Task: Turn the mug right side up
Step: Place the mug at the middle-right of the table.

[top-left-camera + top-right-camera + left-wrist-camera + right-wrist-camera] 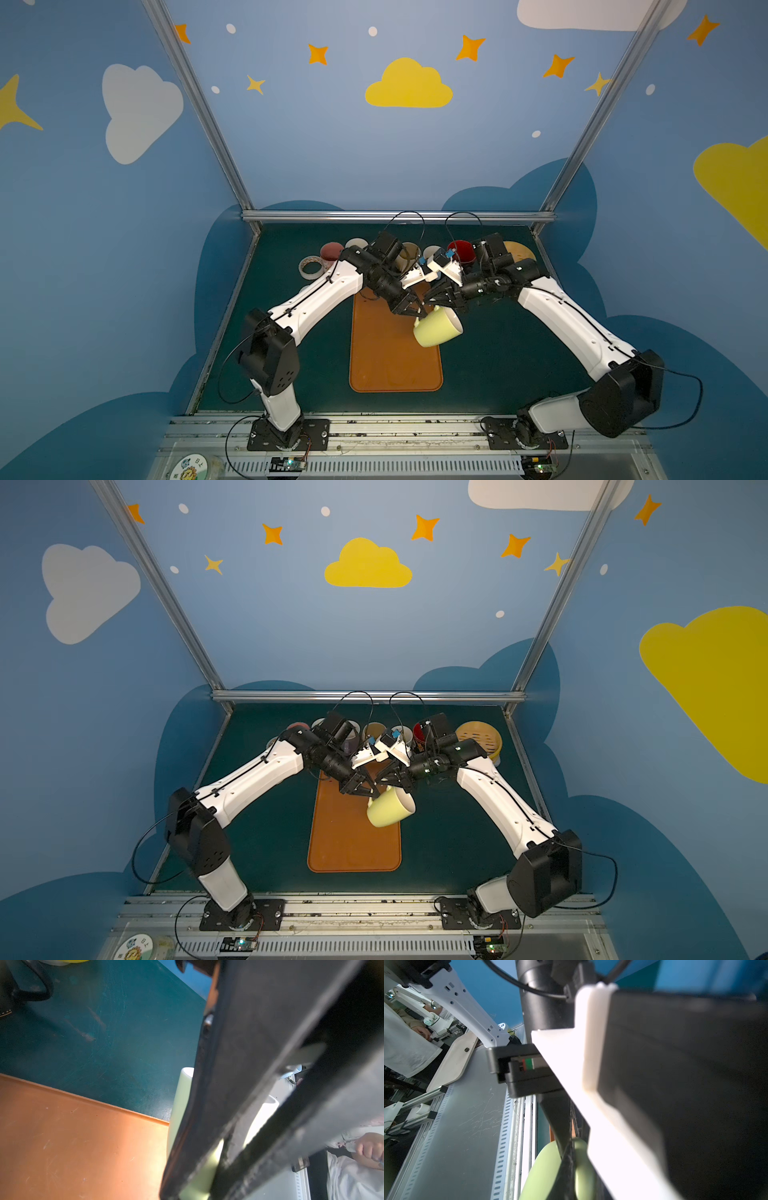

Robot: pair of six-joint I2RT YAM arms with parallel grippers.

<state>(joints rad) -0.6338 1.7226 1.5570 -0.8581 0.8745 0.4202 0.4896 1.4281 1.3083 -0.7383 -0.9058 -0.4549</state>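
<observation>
A pale yellow-green mug hangs tilted on its side just above the right edge of the orange mat, its opening facing right and up. Both grippers meet at its upper left, by the handle. In the left wrist view my left gripper is shut, with a green strip of the mug squeezed between its dark fingers. In the right wrist view my right gripper is shut at the handle, one finger running between handle and mug body. Its other finger is hidden.
A row of cups stands along the back of the green table, among them a red one. A pink cup and a tape roll sit back left, a yellow slatted basket back right.
</observation>
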